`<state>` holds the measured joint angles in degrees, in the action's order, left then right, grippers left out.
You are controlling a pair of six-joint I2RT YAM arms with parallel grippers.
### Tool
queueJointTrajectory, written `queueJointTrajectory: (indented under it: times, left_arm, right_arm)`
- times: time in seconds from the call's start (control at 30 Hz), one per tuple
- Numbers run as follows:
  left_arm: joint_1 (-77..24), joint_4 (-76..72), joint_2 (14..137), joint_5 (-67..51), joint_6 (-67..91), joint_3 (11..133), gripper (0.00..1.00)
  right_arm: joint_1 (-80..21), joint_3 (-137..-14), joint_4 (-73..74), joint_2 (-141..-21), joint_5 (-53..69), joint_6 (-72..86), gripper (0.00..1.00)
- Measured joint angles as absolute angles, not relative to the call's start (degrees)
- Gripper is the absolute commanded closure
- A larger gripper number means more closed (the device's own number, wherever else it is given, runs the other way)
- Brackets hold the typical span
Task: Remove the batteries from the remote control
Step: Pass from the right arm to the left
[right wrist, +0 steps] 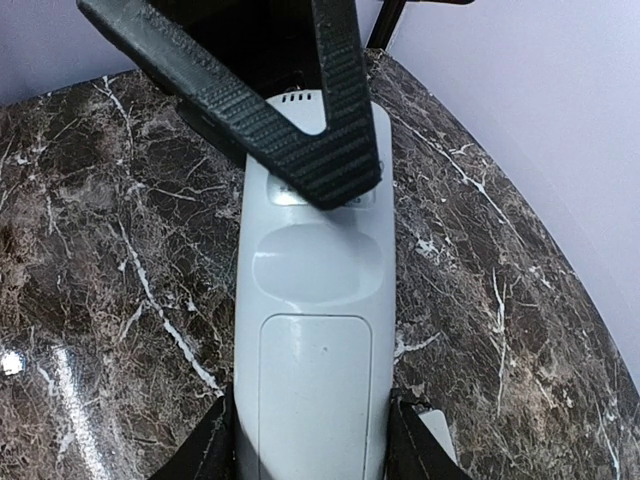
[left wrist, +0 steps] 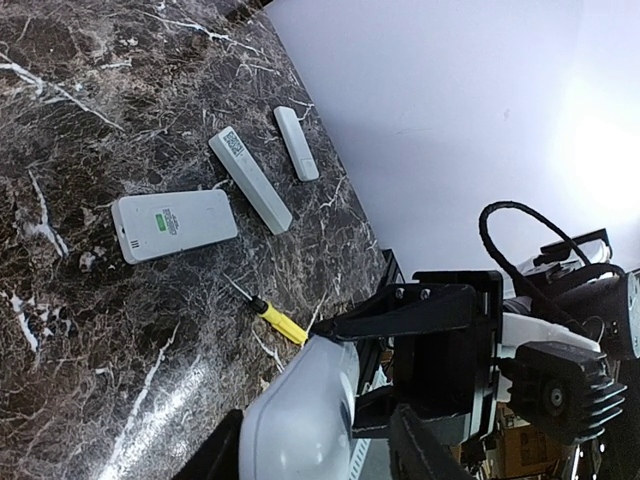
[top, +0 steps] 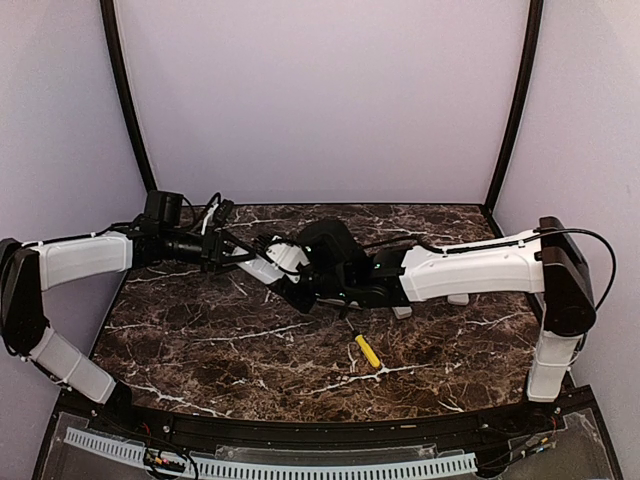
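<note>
The right claw (right wrist: 312, 430) pinches a long white plastic remote control (right wrist: 315, 290) by its two long edges. One dark finger is pressed to each side, and the remote is held above the counter (right wrist: 90, 260). The remote lies back upward and is smooth, matt and round-cornered. A rectangular battery cover (right wrist: 315, 395) sits flush in its shell nearest that claw, with a shallow scooped hollow just beyond it. The batteries do not show in any view, and the cover is shut.

Farther along, a black ribbed finger (right wrist: 280, 130) of the left claw (left wrist: 315, 430) crosses the remote's far end. From that claw's own camera its fingers flank the end, but I cannot tell whether they press it or stand off it.

The counter is polished dark brown marble veined in white. On it lies a slim screwdriver with a yellow handle (left wrist: 278, 322). Beyond it are a flat white rectangular device with a green label (left wrist: 175, 225), a long white bar-shaped remote (left wrist: 250, 180) and a shorter white one (left wrist: 297, 143), each lying apart from the others. A plain pale lilac wall (top: 320, 100) closes the back.
</note>
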<state>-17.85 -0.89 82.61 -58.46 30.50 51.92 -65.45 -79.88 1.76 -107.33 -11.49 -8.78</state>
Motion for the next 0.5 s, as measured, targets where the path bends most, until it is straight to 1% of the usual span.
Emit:
queueJointTrajectory:
  times: [0.07,0.17,0.23,0.27,0.3,0.33,0.37,0.4,0.43,0.47,0.5]
  left_arm:
    - [-17.8,-1.2,82.8,-58.9,30.8,51.9,0.63]
    - [-17.8,-1.5,83.2,-59.4,30.9,51.9,0.67]
    - [-17.8,-1.7,83.5,-59.5,30.9,51.9,0.71]
    - [-17.8,-1.6,83.5,-59.5,31.0,51.9,0.77]
    - [-17.8,-1.6,83.7,-59.6,31.0,51.9,0.81]
    - [-17.8,-1.7,83.7,-59.9,31.2,51.9,0.86]
    - [-17.8,-1.9,83.8,-60.6,31.4,52.0,0.88]
    - [-17.8,-2.1,83.8,-60.9,31.7,52.0,0.92]
    - [-18.0,-2.2,83.8,-60.9,31.7,52.1,0.94]
    - [-17.9,-2.3,83.9,-61.1,31.8,52.0,0.97]
    - [-17.8,-2.4,84.0,-61.4,31.9,52.0,1.00]
  right_arm:
    - [-65.5,-80.1,1.7,-107.3,-11.5,-9.0,1.00]
    - [-65.6,-80.2,1.8,-107.3,-11.6,-9.3,1.00]
    - [-65.6,-80.4,1.7,-107.3,-11.6,-9.4,1.00]
    - [-65.6,-80.4,1.8,-107.3,-11.6,-9.4,1.00]
    - [-65.6,-80.4,1.8,-107.3,-11.6,-9.4,1.00]
    - [-65.6,-80.4,1.9,-107.3,-11.6,-9.4,1.00]
    - [-65.6,-80.4,2.2,-107.3,-11.7,-9.4,1.00]
    - [-65.7,-80.4,2.4,-107.4,-11.8,-9.4,0.93]
    - [-65.7,-80.4,2.6,-107.3,-11.9,-9.3,0.76]
    - [-65.7,-80.3,2.6,-107.3,-11.9,-9.2,0.57]
    - [-65.7,-80.3,2.4,-107.3,-11.9,-9.1,0.43]
